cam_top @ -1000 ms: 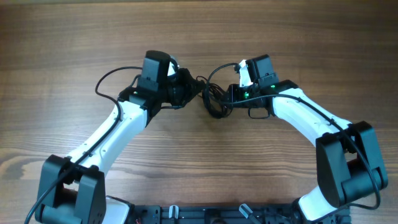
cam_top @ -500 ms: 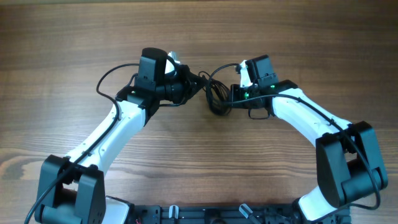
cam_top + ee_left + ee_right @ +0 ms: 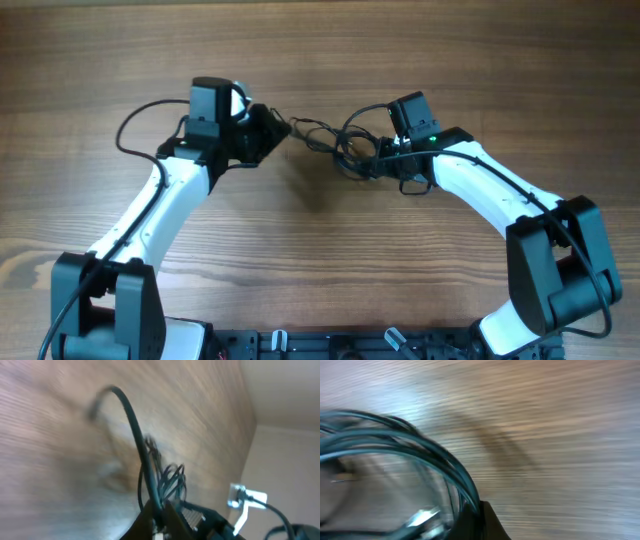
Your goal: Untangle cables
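Observed: the cables (image 3: pixel 347 150) form a small tangle on the wooden table (image 3: pixel 320 270), toward 12 o'clock from its centre, between the two arms. The left gripper (image 3: pixel 278 127) stands at 9 o'clock of the tangle, fingers closed on one strand that runs across to the loops (the left wrist view is blurred, yet shows the strand entering the fingertips). The right gripper (image 3: pixel 378 163), at 4 o'clock of the tangle and touching it, is clamped on the loops.
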You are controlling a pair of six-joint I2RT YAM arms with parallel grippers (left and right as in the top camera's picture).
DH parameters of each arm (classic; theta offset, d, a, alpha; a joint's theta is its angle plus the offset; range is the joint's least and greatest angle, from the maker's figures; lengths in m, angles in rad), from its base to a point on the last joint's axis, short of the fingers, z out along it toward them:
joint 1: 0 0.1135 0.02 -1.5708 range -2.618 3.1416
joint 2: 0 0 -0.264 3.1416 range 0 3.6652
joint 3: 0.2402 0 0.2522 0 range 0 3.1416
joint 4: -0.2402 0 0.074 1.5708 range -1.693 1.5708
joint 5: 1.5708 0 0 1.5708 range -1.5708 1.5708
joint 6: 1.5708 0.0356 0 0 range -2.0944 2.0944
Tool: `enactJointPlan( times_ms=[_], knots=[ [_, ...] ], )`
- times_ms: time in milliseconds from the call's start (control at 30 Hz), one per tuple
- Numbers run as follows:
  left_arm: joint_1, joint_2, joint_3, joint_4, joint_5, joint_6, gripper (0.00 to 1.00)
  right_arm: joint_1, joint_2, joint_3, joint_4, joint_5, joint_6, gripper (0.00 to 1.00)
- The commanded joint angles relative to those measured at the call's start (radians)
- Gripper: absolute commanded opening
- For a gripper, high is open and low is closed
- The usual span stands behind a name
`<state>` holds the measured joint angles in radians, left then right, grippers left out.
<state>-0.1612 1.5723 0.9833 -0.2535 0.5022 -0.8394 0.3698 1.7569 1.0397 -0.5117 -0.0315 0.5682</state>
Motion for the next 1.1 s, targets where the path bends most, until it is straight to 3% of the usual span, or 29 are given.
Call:
enactJointPlan(
  times_ms=[0,33,100,333,500,600,767,1067],
  knots=[
    [0.04,-0.027,0.014,-0.014,-0.082,0.029,0.51,-0.02,0.02,-0.017,0.007,0.057,-0.017,0.04],
    [0.033,-0.027,0.014,-0.032,-0.089,0.029,0.57,-0.02,0.02,-0.017,0.024,0.013,-0.051,0.04],
    [0.02,-0.027,0.014,-0.064,-0.101,0.035,0.57,-0.02,0.02,-0.017,0.04,-0.03,-0.071,0.04],
    [-0.088,-0.019,0.013,-0.175,-0.105,0.051,0.52,-0.02,0.02,-0.017,0.051,-0.084,-0.072,0.04],
    [-0.176,0.005,0.013,-0.174,-0.214,0.001,0.48,-0.02,0.02,-0.017,0.05,-0.104,-0.076,0.04],
    [-0.223,0.031,0.013,-0.161,-0.238,-0.11,0.49,-0.02,0.02,-0.017,0.051,-0.117,-0.098,0.04],
    [-0.279,0.073,0.013,-0.109,-0.259,-0.198,0.49,-0.02,0.02,-0.017,0.051,-0.124,-0.098,0.04],
    [-0.334,0.148,0.013,0.003,-0.372,-0.223,0.56,-0.02,0.02,-0.017,0.05,-0.126,-0.097,0.04]
  ],
)
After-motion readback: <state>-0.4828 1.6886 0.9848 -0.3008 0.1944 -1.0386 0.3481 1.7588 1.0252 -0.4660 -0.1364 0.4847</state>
